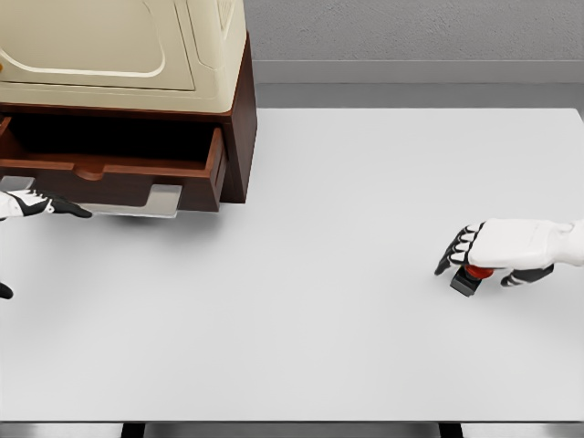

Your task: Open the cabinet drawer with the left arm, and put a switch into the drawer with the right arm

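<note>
I find the switch [469, 276] at the table's [319, 274] right side, directly under my right hand [497, 251], fingers curled over it though a firm clamp is unconfirmed. The drawer [119, 169] stands open far to the left; the left hand [36, 205], relaxed, waits beside it.

Cabinet [235, 119] dark wood – table [347, 347] matt white, smooth.

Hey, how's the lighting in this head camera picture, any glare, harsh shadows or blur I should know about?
Head view: even, soft light with no glare on the white table; only faint shadows, under the open drawer and beneath the right hand over the switch; the drawer's interior is dark; edges look slightly soft throughout, with no motion blur; the left hand is cut by the frame edge.
</note>
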`<state>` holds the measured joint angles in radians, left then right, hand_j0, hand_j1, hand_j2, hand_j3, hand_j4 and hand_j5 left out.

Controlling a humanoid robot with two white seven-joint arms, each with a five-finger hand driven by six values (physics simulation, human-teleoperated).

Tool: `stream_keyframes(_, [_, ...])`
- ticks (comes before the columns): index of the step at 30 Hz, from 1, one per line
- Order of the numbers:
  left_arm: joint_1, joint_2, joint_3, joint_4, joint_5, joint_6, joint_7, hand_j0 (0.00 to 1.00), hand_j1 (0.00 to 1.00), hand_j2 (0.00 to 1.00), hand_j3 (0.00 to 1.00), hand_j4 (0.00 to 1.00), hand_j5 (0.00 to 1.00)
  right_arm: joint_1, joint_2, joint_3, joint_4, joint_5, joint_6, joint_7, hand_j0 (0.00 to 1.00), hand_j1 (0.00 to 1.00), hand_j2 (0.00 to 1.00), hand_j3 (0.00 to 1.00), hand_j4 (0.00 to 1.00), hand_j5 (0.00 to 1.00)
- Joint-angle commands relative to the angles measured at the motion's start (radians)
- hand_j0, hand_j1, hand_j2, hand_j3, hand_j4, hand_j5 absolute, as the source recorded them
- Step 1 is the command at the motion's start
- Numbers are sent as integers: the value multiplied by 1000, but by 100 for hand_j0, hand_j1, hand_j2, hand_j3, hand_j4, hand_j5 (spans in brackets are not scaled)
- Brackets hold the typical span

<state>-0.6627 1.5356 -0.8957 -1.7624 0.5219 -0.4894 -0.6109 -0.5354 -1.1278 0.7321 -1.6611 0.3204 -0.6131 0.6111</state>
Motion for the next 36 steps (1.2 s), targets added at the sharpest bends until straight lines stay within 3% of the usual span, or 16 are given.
stream_keyframes(1, [0,9,0,0,23,-3,0,100,100,100,100,100,100,2,-1,0,0,-4,2,0,85,85,85,85,85,85])
stream_keyframes(5, [0,15,7,0,78,-95,0,100,100,100,100,100,100,5,-1,0,0,-4,2,0,85,85,85,85,85,85])
stream_keyframes(20, [2,-74,9,0,73,-121,0,100,100,100,100,100,100,5,-1,0,0,-4,2,0,81,81,81,81,81,81])
stream_keyframes(25, [2,-75,3,-2,58,-121,0,100,100,100,100,100,100,5,-1,0,0,-6,2,0,66,66,66,66,66,66])
stream_keyframes(28, [2,-74,3,-2,-6,-121,0,100,100,100,100,100,100,6,-1,0,0,-4,2,0,66,66,66,66,66,66])
stream_keyframes(34, [0,-42,-16,-2,-16,-121,0,100,100,100,100,100,100,6,-1,0,0,-4,2,0,65,65,65,65,65,65])
stream_keyframes(36, [0,-31,-19,-2,-17,-121,0,100,100,100,100,100,100,6,0,0,0,-6,2,0,58,58,58,58,58,58])
